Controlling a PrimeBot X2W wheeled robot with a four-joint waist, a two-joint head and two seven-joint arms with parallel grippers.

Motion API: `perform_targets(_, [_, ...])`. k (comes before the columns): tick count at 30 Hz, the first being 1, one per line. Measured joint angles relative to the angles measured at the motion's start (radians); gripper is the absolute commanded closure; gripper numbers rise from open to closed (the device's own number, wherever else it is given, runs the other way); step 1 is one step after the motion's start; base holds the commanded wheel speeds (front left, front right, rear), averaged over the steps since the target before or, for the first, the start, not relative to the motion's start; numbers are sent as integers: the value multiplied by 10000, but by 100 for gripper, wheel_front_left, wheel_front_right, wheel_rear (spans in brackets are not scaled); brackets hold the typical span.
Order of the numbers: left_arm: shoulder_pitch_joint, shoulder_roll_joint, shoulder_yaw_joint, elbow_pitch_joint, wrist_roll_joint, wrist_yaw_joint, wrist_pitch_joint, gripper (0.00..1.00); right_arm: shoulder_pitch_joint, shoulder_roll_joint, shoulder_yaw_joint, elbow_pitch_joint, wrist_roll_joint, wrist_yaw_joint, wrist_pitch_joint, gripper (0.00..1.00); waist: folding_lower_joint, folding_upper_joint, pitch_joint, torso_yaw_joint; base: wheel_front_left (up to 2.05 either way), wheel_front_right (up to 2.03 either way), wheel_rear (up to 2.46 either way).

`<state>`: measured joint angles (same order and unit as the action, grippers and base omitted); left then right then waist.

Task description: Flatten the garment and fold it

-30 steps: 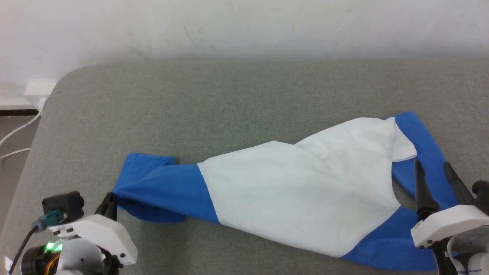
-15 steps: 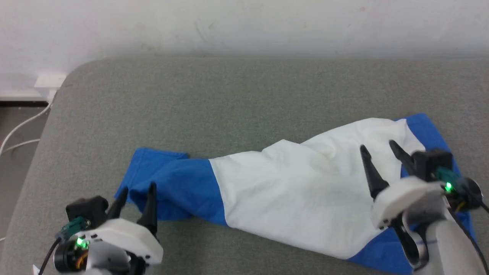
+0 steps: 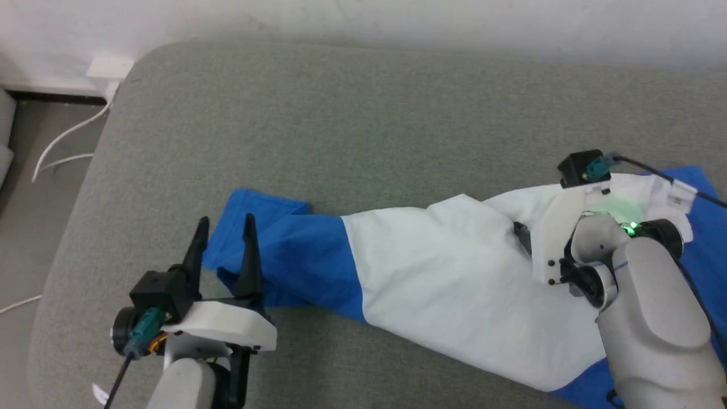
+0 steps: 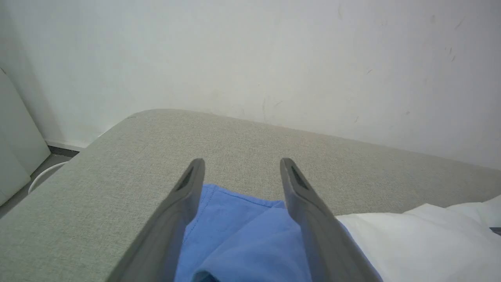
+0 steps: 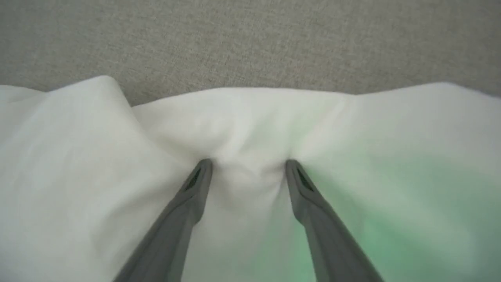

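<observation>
The T-shirt (image 3: 454,284) lies crumpled and stretched into a long, slanted band across the grey upholstered surface (image 3: 341,130). Its white body fills the middle, one bright blue sleeve end is bunched at the robot's left, and more blue shows along the edge at the robot's right.

The left pincer (image 3: 225,220) stands at the T-shirt's left blue end, its two dark fingers spread wide and pointing away from the robot. In the left wrist view this pincer (image 4: 241,161) has nothing between its fingers, and the blue cloth (image 4: 242,235) lies under and between them.

The right pincer (image 3: 525,236) is tipped down onto the T-shirt's white part near its right end, mostly hidden behind its own white mount. In the right wrist view it (image 5: 248,161) is wide apart, both fingertips (image 5: 203,166) pressed into the white cloth (image 5: 78,156), which puckers into a small ridge between them. A green glow falls on the cloth beside it.

A white cable (image 3: 62,142) lies on the floor, well beyond the T-shirt's left end.
</observation>
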<state>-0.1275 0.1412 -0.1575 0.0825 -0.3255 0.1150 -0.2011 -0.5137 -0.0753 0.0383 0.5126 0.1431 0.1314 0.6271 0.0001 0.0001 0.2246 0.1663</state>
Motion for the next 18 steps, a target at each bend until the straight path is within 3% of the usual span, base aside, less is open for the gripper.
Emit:
perform_targets(3, [-140, -146, -196, 397, 2, -107, -123, 0, -530, -142, 270, 366, 21, -2, 1177, 0, -1, 0, 187, 211, 0, 0, 0])
perform_targets(4, [-182, -182, -244, 508, 2, -155, -155, 0, -665, -228, 395, 405, 56, -4, 1559, 24, -1, -1, 238, 283, 0, 0, 0])
perform_targets(5, [-224, -209, -270, 608, 2, -173, -186, 0, -767, -314, 512, 368, 130, -8, 1724, 69, -1, 0, 281, 349, 0, 0, 0])
perform_targets(6, [-258, -236, -299, 692, 2, -176, -211, 0, -810, -370, 545, 291, 217, -12, 1712, 100, -1, 0, 319, 410, 0, 0, 0])
perform_targets(13, [-404, -286, -357, 1083, 0, -257, -347, 0, -979, -372, 128, -186, 73, 0, -393, 100, 0, 0, 347, 626, 0, 0, 0])
perform_targets(18, [-585, -330, -477, 1137, 0, -282, -372, 0, -2272, -397, -462, -173, -690, 0, -1593, 100, 0, 0, 481, 705, 0, 0, 0])
